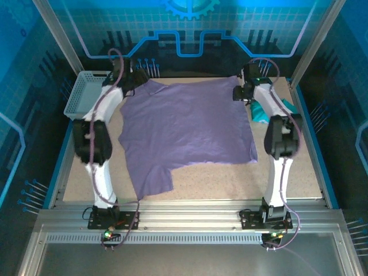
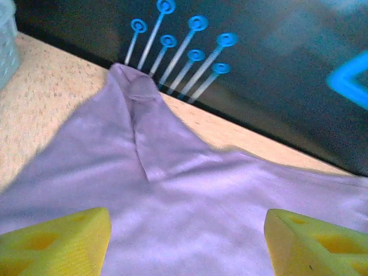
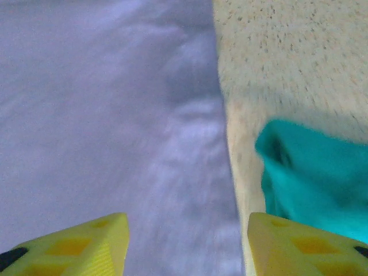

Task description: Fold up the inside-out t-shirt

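Shirt first, from the top camera: the lavender t-shirt (image 1: 190, 126) lies spread across the middle of the tan table (image 1: 230, 178), one flap reaching toward the near edge on the left; the left gripper (image 1: 136, 80) sits over its far-left corner, near a pale blue basket (image 1: 86, 95); the right gripper (image 1: 241, 92) is over the far-right corner, with a teal garment (image 1: 260, 114) bunched just beside the shirt's right edge — how far either pair of jaws stands apart is too small to tell from up here.

Left wrist camera: both yellow fingers (image 2: 57, 244) show at the bottom corners, set wide apart; nothing is pinched between them; purple fabric lies below the gap, running up to a narrow creased point at the table's far edge; whether the tips touch the cloth I cannot tell.

Right wrist camera: yellow fingers (image 3: 75, 244) apart here too — a clear gap, nothing held; the shirt's edge runs up between them, purple cloth to the left, bare table to the right; the teal garment lies by the right-hand finger, a strip of table between it and the shirt.
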`<state>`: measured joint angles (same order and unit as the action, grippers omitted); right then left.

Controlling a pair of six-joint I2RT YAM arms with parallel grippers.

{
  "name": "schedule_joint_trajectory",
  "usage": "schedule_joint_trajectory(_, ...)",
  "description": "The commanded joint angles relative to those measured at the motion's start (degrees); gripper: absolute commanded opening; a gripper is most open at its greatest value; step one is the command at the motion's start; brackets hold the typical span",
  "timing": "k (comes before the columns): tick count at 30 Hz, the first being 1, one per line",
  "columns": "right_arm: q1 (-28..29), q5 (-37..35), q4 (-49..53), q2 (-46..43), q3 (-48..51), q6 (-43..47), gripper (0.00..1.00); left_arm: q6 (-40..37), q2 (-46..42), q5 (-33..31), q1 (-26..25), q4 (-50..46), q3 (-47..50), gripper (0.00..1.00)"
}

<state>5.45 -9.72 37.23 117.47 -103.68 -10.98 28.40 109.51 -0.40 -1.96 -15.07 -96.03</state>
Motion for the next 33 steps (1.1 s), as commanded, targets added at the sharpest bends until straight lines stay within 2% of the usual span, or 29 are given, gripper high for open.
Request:
schedule_joint_trajectory(1,1.96,3.26,-2.64,-14.17,15.64,-3.08,0.59,12.48,-16.57,6.95,-2.16,12.72,22.35,0.72)
schedule_joint_trajectory(4,1.40,1.69,1.13,-24.80,30.20,-5.95,0.60,16.78,-27.53,12.89,-3.41,12.74,37.44,0.72)
schedule_joint_trajectory(7,-2.19,1.68,2.19,-35.09,43.18,-8.30,0.61,14.06,-37.04,12.41,-7.09,4.69,47.78,0.73)
schedule_joint_trajectory(9,-5.71,5.33,2.29,-39.09,49.46,-9.36,0.60,13.11,-41.34,12.61,-9.82,1.27,52.79,0.73)
schedule_joint_trajectory(11,-7.53,5.07,4.16,-39.53,52.16,-9.56,0.60,12.49,-43.92,12.45,-11.76,-3.15,55.15,0.74)
schedule_joint_trajectory(13,-6.74,4.72,5.95,-38.56,52.96,-10.23,0.58,11.98,-46.43,11.54,-12.93,-7.44,57.26,0.74)
schedule_joint_trajectory(17,-5.65,3.42,5.22,-36.03,56.56,-12.08,0.58,12.65,-51.42,10.24,-13.69,-10.22,61.66,0.75)
schedule_joint_trajectory(22,-2.94,1.02,6.63,-30.59,53.60,-11.52,0.58,11.72,-50.35,10.20,-13.82,-10.19,63.34,0.76)
schedule_joint_trajectory(26,-0.77,-1.38,8.33,-25.14,48.79,-10.50,0.57,10.98,-45.10,9.28,-13.69,-6.14,65.30,0.76)
schedule_joint_trajectory(33,-1.87,-6.65,11.77,-18.93,43.96,-9.21,0.51,11.58,-36.74,9.39,-11.67,-0.45,68.99,0.74)
